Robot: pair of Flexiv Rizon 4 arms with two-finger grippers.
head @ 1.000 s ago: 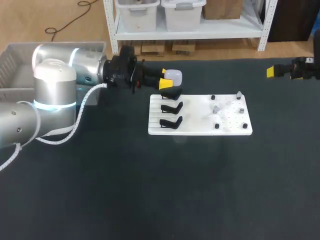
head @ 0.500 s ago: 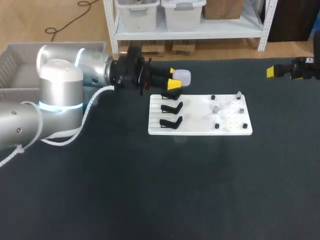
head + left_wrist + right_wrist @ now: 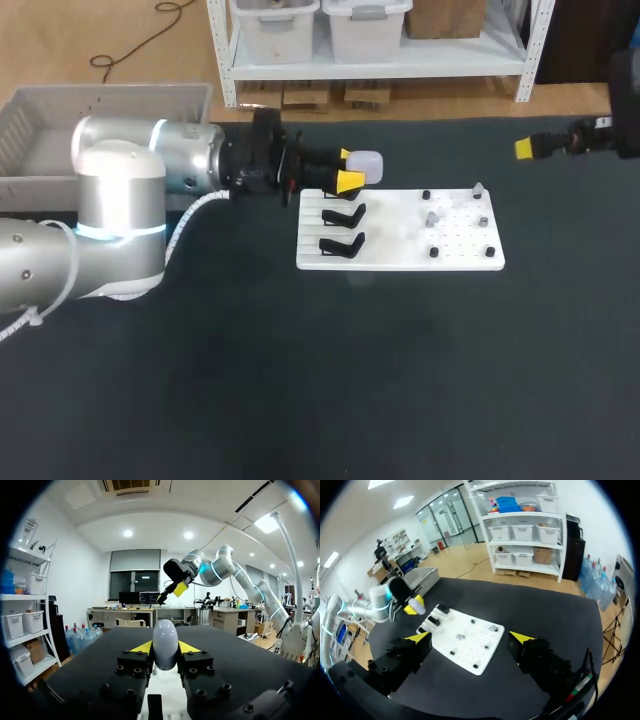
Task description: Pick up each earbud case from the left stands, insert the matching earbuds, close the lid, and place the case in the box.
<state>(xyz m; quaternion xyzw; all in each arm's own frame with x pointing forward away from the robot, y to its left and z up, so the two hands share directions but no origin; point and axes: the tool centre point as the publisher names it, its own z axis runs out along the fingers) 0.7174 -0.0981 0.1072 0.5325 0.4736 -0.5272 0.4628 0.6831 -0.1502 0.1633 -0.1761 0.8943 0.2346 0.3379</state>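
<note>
Left gripper (image 3: 349,167) clasps earbud case (image 3: 368,162) near stands (image 3: 343,214) (earbuds (image 3: 432,217), perhaps, beyond); right gripper (image 3: 470,638) agape.

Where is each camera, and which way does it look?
Head view: high behind the robot, looking down on the table; the left tool holds the white case, the right tool is off right.
Left wrist view: on that wrist, looking along its tool across the table at the right tool.
Right wrist view: on that wrist, looking down past its tool at the white board.
Shared: all three show the case.
</note>
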